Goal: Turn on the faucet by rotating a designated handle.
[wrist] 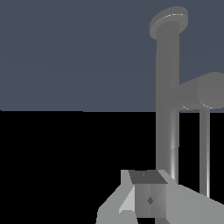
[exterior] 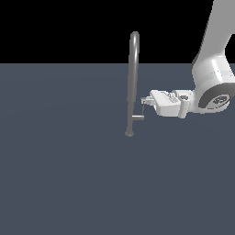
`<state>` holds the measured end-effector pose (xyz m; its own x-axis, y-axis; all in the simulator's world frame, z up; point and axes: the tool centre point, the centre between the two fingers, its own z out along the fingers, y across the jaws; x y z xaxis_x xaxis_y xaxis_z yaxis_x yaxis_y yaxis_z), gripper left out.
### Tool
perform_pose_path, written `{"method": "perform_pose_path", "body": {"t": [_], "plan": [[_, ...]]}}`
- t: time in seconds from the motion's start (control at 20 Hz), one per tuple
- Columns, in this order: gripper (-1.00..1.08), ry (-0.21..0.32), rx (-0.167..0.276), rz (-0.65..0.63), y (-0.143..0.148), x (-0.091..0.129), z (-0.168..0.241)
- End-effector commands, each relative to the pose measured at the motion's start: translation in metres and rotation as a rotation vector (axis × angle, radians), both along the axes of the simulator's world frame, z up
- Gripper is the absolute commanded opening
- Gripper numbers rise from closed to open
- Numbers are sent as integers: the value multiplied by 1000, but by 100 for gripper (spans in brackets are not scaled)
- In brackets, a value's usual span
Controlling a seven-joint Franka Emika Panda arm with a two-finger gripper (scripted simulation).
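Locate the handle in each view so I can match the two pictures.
Exterior view: the handle is the short stub low on the faucet, on the side facing the gripper.
Wrist view: the handle is the thick stub branching off the pipe.
Shared landmark: the faucet pipe.

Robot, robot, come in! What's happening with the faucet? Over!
White gripper level beside tall grey arched metal faucet, jaw state unclear. Short light-grey handle stub just below. Nothing blocking.

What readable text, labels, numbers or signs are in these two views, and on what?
None readable in either view.
The faucet and its handle: plain grey, no markings.
The gripper and white arm: no legible print; a dark round detail on the arm joint is too small to read as text.
The floor: bare.
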<state>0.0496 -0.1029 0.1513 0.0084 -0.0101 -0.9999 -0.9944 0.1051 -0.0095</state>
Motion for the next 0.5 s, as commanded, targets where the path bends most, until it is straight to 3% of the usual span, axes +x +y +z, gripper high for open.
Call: {"method": "perform_pose_path", "body": {"t": [0.0, 0.45], "plan": [[-100, 7, 10, -11, 1, 1, -3], [-100, 6, 10, -10, 2, -4, -1]]}}
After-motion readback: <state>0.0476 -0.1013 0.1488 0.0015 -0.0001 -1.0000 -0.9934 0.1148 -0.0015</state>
